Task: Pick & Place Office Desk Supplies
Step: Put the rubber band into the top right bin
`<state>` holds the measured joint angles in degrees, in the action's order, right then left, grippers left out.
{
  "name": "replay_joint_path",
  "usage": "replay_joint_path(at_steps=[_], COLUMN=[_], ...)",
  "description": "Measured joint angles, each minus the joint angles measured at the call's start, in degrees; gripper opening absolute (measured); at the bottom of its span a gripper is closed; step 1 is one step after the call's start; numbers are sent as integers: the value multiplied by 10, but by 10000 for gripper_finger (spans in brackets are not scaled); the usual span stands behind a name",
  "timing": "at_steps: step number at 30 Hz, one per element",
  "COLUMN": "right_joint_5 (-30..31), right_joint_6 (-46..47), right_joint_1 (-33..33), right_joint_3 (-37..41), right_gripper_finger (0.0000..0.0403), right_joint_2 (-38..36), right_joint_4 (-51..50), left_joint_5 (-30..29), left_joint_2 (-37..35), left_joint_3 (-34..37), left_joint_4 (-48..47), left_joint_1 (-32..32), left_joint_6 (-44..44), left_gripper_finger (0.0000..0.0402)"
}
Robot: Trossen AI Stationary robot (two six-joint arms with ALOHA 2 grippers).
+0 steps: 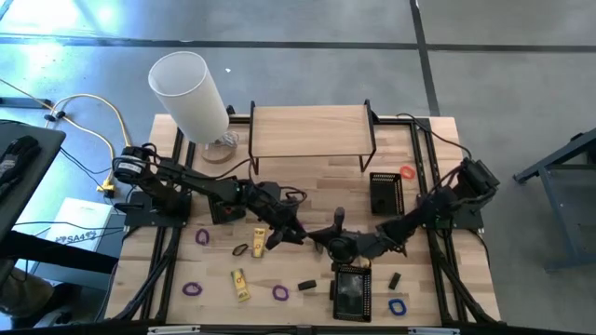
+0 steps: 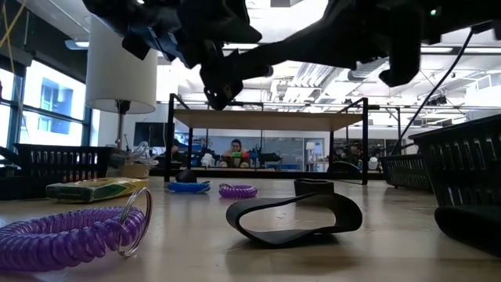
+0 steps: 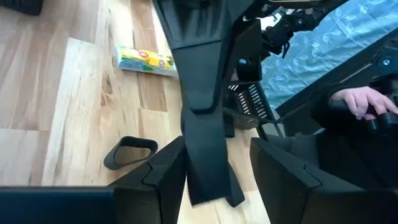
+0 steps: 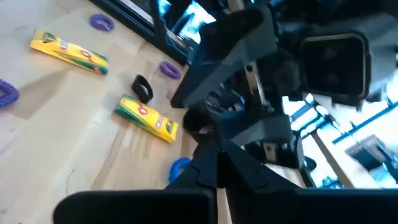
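Observation:
My left gripper (image 1: 279,234) and my right gripper (image 1: 328,244) meet nose to nose over the table's middle. In the left wrist view the right gripper's shut fingers reach in between the left fingers. They are lifted off the wood. Lying flat around them are yellow pieces (image 1: 259,237) (image 1: 241,284), purple loops (image 1: 202,236) (image 1: 192,289) (image 1: 280,292), a black band (image 1: 240,249), black blocks (image 1: 306,285) (image 1: 395,279), a blue loop (image 1: 398,306) and a red loop (image 1: 407,173). The low view shows a purple coil (image 2: 70,235) and the black band (image 2: 293,215). My left gripper is part open and holds nothing, with the right gripper's finger tips between its two fingers. The left fingers lie nearly level, coming from the table's left. The right fingers are clear of the table and point toward the left gripper; the left pads themselves are hidden under them.
Two black mesh trays sit on the right half, one far (image 1: 386,191) and one at the near edge (image 1: 352,290). A wooden shelf (image 1: 312,130) stands along the far edge, with a tall white cylinder (image 1: 191,93) to its left. A person's hand (image 3: 360,102) shows beyond the table.

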<state>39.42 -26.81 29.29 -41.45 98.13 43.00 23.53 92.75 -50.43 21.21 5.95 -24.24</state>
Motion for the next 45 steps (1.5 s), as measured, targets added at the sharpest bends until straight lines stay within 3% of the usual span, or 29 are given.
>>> replay_joint_path(at_steps=[8, 14, 31, 35, 41, 45], right_joint_5=[25, 23, 20, -20, -106, -117], right_joint_6=[112, 222, 849, 958, 1013, 1033], right_joint_1=[10, 27, 43, 22, -60, -113], right_joint_3=[0, 0, 0, 0, 0, 0], right_gripper_finger=[4, 4, 4, 4, 4, 3], right_joint_2=[-18, -93, -410, -449, -455, -445], right_joint_4=[-79, -248, -798, -876, -1011, -1058], left_joint_5=[34, 72, 111, 111, 111, 111], left_joint_2=[0, 0, 0, 0, 0, 0], left_joint_3=[0, 0, 0, 0, 0, 0], left_joint_4=[-11, -15, -67, -70, -71, -71], left_joint_1=[-27, -44, -40, -36, -33, -32], left_joint_6=[-1, -2, 24, 24, 32, 32], left_gripper_finger=[171, 171, 171, 171, 171, 171])
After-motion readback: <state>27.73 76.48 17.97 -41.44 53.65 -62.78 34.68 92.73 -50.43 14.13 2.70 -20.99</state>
